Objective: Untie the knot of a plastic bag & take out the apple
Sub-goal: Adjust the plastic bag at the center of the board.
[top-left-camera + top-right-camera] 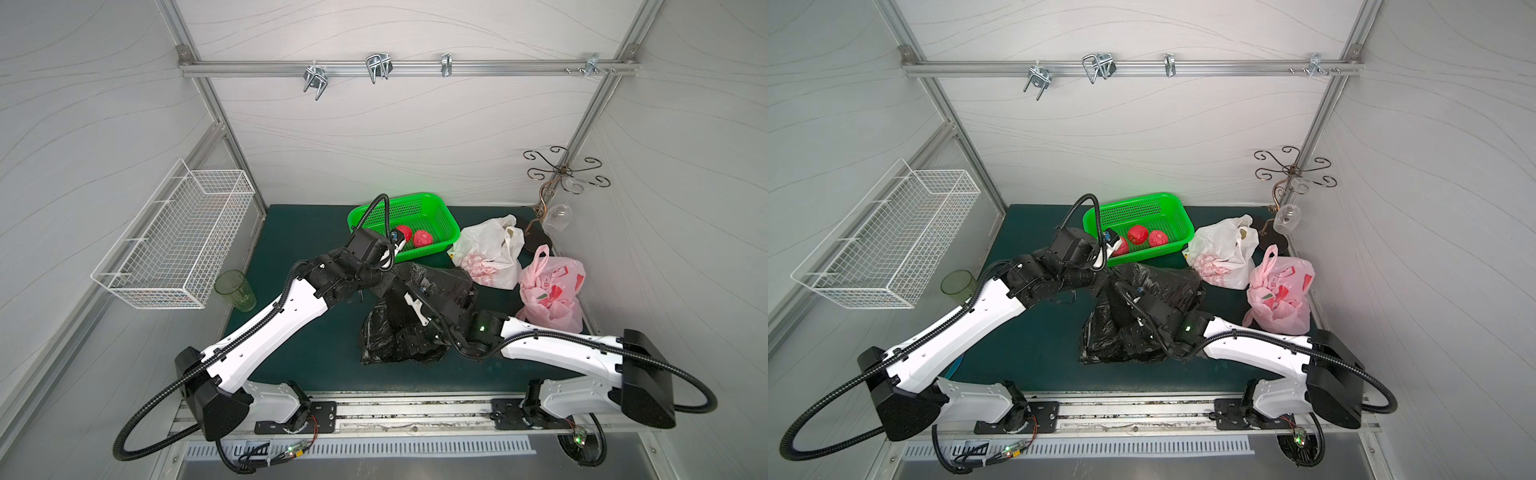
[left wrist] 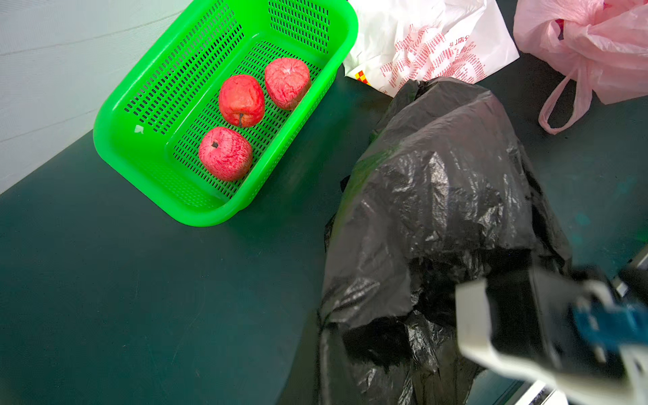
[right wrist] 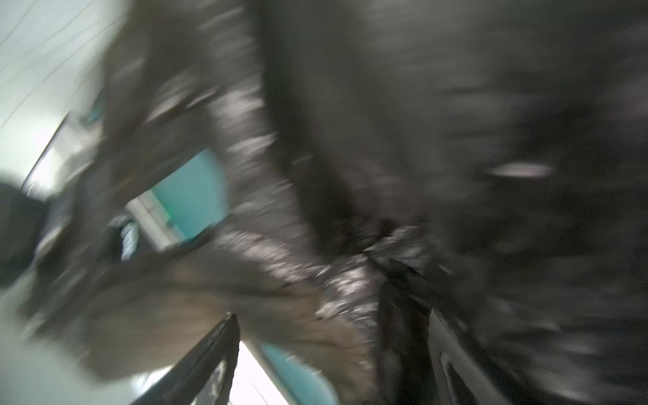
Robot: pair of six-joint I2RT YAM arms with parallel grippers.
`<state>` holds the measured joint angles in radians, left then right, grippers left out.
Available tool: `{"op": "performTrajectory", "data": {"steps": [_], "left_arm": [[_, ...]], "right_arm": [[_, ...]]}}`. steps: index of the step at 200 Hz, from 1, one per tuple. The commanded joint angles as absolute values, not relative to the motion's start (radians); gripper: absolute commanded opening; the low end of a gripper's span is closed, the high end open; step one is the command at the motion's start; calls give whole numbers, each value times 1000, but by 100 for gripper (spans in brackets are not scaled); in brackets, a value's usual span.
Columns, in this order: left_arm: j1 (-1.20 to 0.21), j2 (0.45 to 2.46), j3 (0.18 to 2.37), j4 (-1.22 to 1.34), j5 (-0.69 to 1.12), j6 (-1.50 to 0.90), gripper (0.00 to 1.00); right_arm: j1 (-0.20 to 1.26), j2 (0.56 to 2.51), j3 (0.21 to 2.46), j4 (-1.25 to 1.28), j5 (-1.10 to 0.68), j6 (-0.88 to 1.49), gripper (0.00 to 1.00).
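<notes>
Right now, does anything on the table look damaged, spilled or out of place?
The three apples in the green basket look shrivelled, their red skins deeply wrinkled. The black bag beside it is crumpled. Nothing looks spilled.

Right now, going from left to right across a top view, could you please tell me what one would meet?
White wire basket, green cup, green basket, white bag, pink bag. The black bag is left out: it overlaps the green basket.
</notes>
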<state>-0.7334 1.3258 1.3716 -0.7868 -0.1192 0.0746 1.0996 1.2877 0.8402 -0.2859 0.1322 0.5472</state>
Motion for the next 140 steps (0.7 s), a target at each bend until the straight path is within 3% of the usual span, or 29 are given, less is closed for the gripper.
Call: {"op": "performTrajectory", "data": {"steps": [1, 53, 88, 118, 140], "left_arm": [[-729, 1323, 1387, -762, -115, 77, 0], [-730, 1323, 1394, -765, -100, 74, 0], [-729, 1318, 1394, -765, -92, 71, 0], [-729, 1318, 1395, -767, -87, 69, 0], [-729, 1323, 1397, -767, -74, 66, 0]], "right_arm": [[1045, 1203, 822, -363, 219, 589, 89], [811, 1004, 807, -558, 250, 507, 93], [774, 911, 834, -650, 278, 471, 93], [793, 765, 809, -540, 10, 409, 88], [846, 778, 832, -510, -173, 409, 86]]}}
